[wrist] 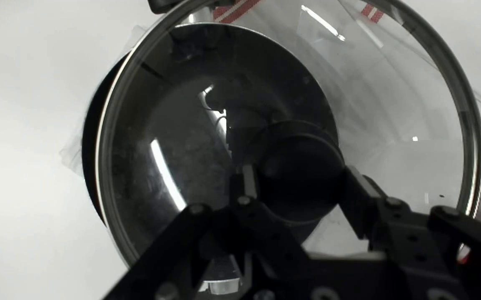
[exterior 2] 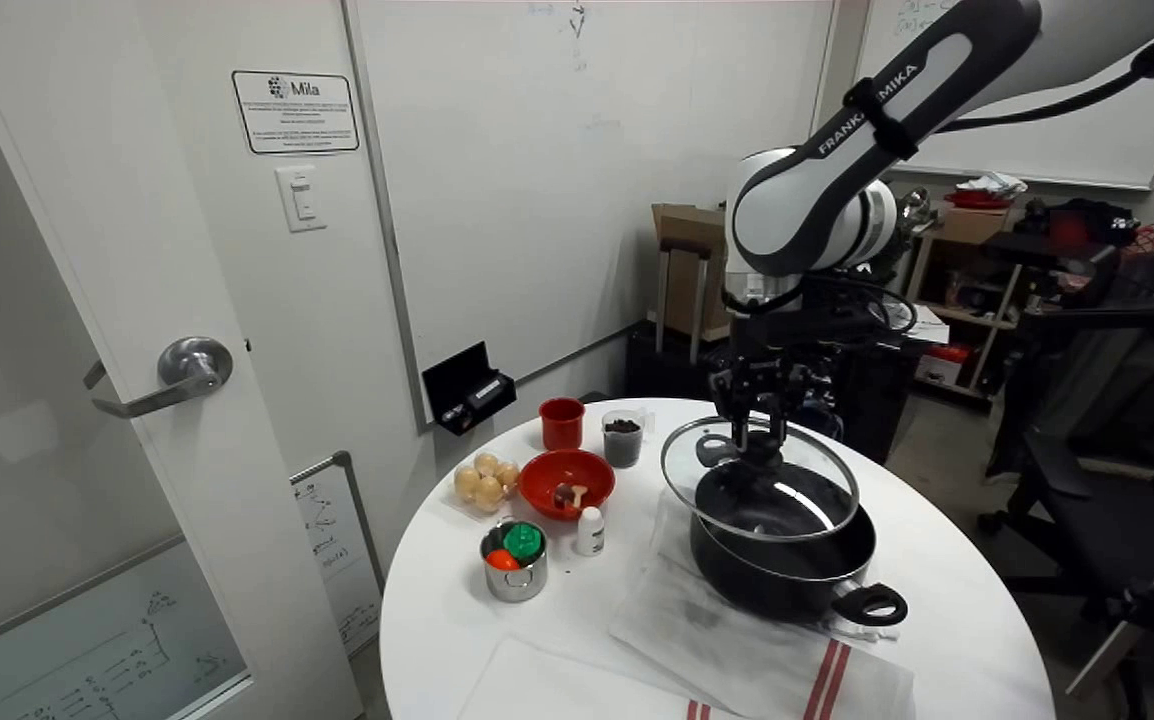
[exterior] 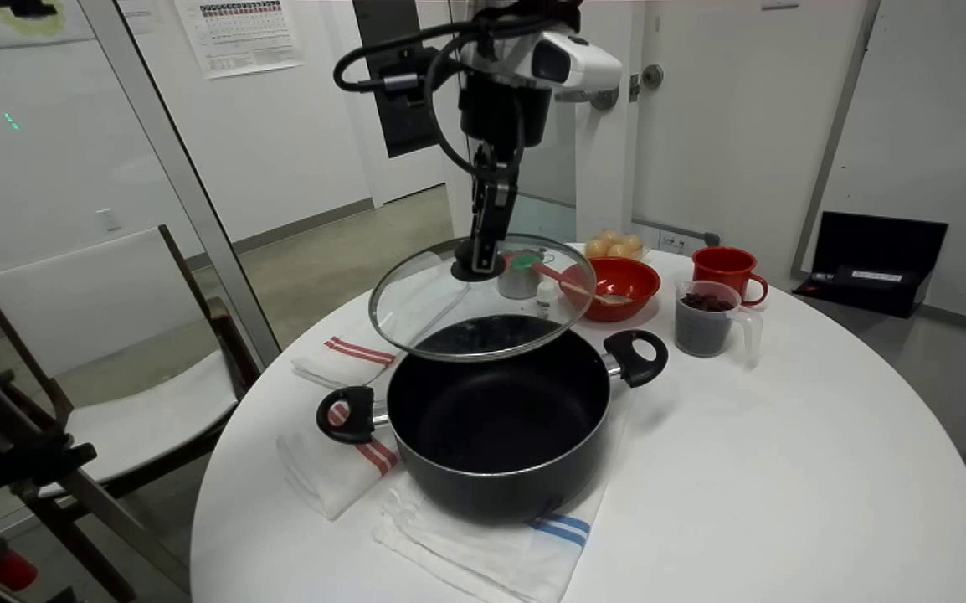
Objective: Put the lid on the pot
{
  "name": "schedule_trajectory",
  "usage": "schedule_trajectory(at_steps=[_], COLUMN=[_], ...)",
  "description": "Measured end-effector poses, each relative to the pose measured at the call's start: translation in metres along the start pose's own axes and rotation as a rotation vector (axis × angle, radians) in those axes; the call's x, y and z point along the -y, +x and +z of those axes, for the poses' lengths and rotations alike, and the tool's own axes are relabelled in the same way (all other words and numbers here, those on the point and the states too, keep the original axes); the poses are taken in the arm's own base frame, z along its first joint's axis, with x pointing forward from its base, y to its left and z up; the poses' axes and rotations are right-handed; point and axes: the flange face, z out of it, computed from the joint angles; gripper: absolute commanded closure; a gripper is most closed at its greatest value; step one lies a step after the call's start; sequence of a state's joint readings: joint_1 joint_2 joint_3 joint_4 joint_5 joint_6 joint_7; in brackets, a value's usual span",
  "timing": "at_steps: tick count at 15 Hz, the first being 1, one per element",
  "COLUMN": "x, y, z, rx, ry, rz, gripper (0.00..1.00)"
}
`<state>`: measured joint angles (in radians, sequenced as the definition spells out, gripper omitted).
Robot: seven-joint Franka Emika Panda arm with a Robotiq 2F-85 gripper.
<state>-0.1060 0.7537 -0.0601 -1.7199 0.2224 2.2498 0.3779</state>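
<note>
The lid (exterior: 416, 310) is a round glass disc with a metal rim and a dark knob. It hangs above the black pot (exterior: 500, 410), apart from it in an exterior view. In an exterior view the lid (exterior 2: 817, 490) looks a little tilted and overlaps the pot (exterior 2: 772, 585) off-centre. My gripper (exterior: 485, 261) is shut on the lid's knob; the gripper also shows in an exterior view (exterior 2: 759, 438). In the wrist view the fingers (wrist: 299, 187) press both sides of the knob. The lid (wrist: 386, 108) there sits to the right of the pot's (wrist: 92, 141) centre.
White cloths (exterior: 491, 544) lie under and beside the pot. A red bowl (exterior 2: 567, 485), a red mug (exterior 2: 562, 425), a measuring cup (exterior 2: 623, 440), a steel pot (exterior 2: 517, 578), a white bottle (exterior 2: 590, 532) and a pack of eggs (exterior 2: 486, 482) stand on the round table (exterior: 784, 469).
</note>
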Motion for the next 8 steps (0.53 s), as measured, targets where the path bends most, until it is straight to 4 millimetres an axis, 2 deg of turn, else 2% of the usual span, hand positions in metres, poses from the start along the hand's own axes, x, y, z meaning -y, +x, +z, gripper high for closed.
schedule_trajectory(at_steps=[8], x=[-0.024], y=[0.014], z=[0.038], rx=[0.054], ry=[0.009], rz=[0.081], gripper=[0.75])
